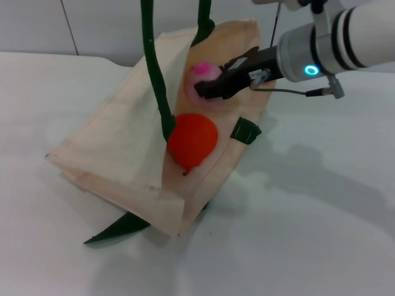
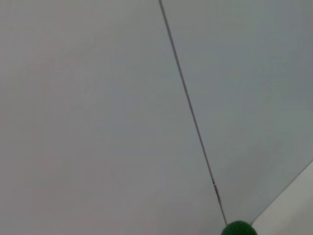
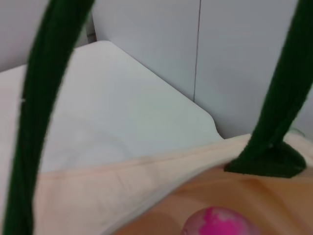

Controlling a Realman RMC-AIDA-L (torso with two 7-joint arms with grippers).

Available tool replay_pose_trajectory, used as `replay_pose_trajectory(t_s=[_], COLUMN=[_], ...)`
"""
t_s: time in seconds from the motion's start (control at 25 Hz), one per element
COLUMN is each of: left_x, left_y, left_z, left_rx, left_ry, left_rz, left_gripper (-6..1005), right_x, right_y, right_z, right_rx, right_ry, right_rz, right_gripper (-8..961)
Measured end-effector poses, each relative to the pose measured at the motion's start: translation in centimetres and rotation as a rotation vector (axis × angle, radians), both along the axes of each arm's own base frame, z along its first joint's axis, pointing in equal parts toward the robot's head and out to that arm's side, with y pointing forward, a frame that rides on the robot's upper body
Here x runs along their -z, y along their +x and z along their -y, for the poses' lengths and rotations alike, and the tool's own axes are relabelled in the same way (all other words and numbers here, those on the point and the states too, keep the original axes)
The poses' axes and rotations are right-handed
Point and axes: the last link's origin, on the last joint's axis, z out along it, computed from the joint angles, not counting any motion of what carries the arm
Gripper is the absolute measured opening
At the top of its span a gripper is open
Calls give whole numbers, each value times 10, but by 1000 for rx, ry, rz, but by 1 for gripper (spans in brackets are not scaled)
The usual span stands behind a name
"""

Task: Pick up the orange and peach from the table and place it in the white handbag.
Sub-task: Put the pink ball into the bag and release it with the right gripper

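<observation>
Two toy fruits sit inside the cream fabric tote [image 1: 129, 142] on the plain white counter [image 1: 321, 209], grey wall panels behind: the smooth orange-red fruit [image 1: 192, 140], and the pale pink ball [image 1: 203, 75] clamped by the right end effector [image 1: 213, 86].

Pale grey wall panels [image 2: 98, 117], plain and unmarked, fill nearly the whole left wrist view. 1 thin dark seam [image 2: 190, 112] crosses them on a slant from one edge to the opposite edge. 1 rounded dark green shape [image 2: 238, 228] is cut off at the frame edge beside the seam's end, possibly part of a rope handle. 1 lighter white wedge [image 2: 293, 210] occupies the adjoining corner.
</observation>
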Motion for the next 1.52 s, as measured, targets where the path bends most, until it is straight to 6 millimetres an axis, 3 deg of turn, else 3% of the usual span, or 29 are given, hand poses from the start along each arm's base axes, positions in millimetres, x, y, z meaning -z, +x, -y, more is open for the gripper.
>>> replay_pose_trajectory(t_s=[0.68, 0.92, 1.24, 1.52], left_x=[5, 5, 5, 2], left_y=[3, 5, 4, -5], left_z=[1, 1, 1, 0], left_rx=[5, 11, 6, -16], left_ry=[-13, -12, -9, 1], left_rz=[-6, -5, -5, -7], left_gripper=[163, 165, 167, 170], right_x=[5, 9, 7, 3], right_y=[0, 5, 8, 21], right_z=[-18, -23, -25, -24], right_rx=[-6, 15, 32, 82], right_ry=[70, 79, 84, 74], right_rz=[20, 39, 36, 91], right_gripper=[448, 699, 894, 889])
